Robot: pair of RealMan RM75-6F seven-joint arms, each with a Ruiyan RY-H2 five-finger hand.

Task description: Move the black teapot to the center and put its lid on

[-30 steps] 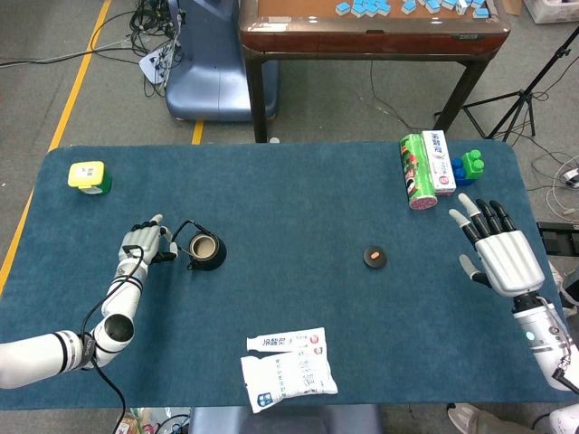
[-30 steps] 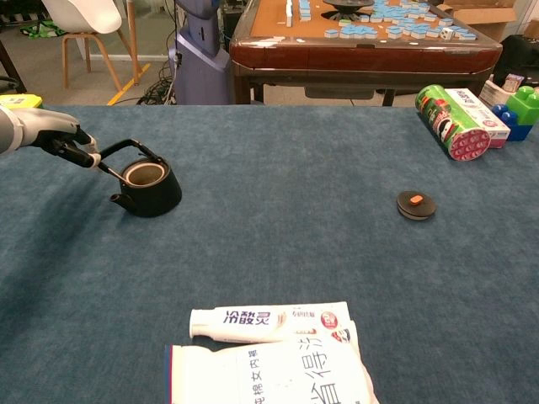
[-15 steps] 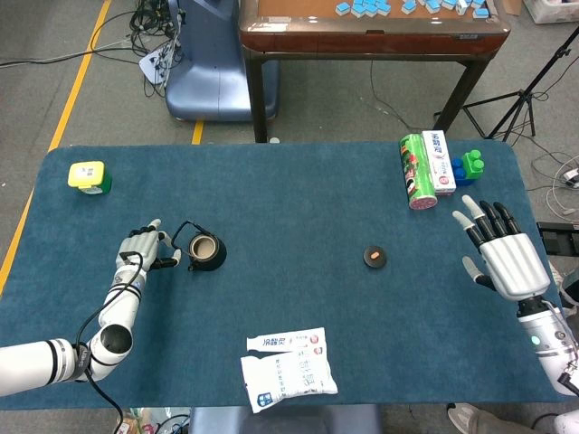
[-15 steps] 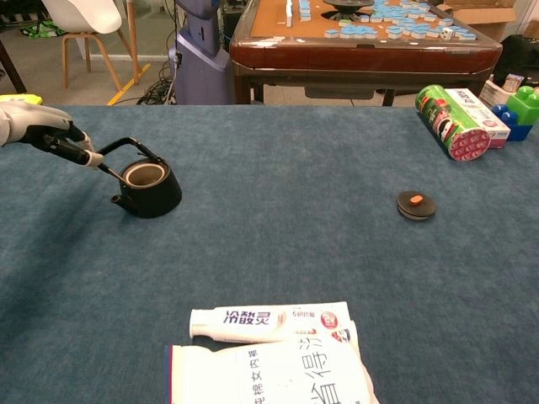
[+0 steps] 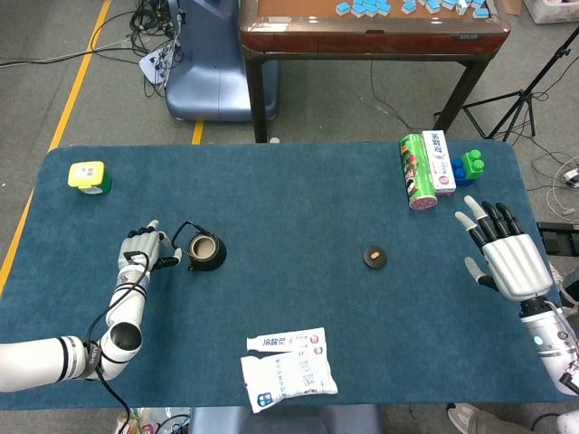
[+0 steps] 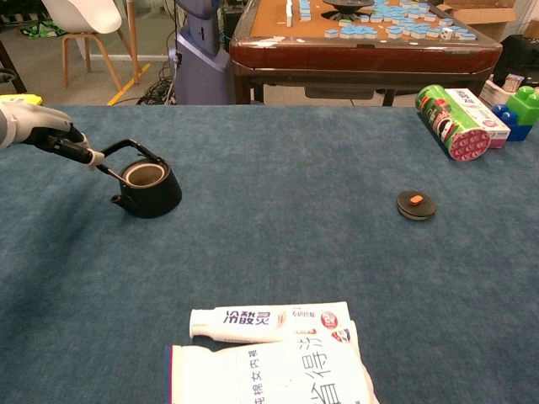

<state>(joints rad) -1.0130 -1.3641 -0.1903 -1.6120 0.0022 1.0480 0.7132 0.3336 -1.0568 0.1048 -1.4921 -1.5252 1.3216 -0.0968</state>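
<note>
A: While we go from the left edge, what's first?

B: Yellow-green box (image 5: 90, 176) at the far left of the counter (image 5: 289, 190). Then my left hand (image 5: 143, 248), fingertips (image 6: 91, 157) at the raised wire handle of the black teapot (image 6: 148, 188). Looks like a pinch on the handle, other fingers loosely curled. Can't tell how firm.

A: Teapot position?

B: Upright on the counter's left part, open top, no lid, spout pointing mostly left in chest view. Well left of center.

A: Middle?

B: Toothpaste tube (image 6: 271, 319) and white packet (image 6: 269, 376) at the near edge, touching, tube on the far side. Lid (image 6: 416, 204) flat on the counter right of center, orange knob up, well apart from the teapot.

A: Right side?

B: Green can (image 5: 417, 171) lying down, white carton (image 5: 441, 161) just beside it, blue-green blocks (image 5: 468, 167) next. My right hand (image 5: 505, 253) is near the right edge, fingers spread, holding nothing.
</note>
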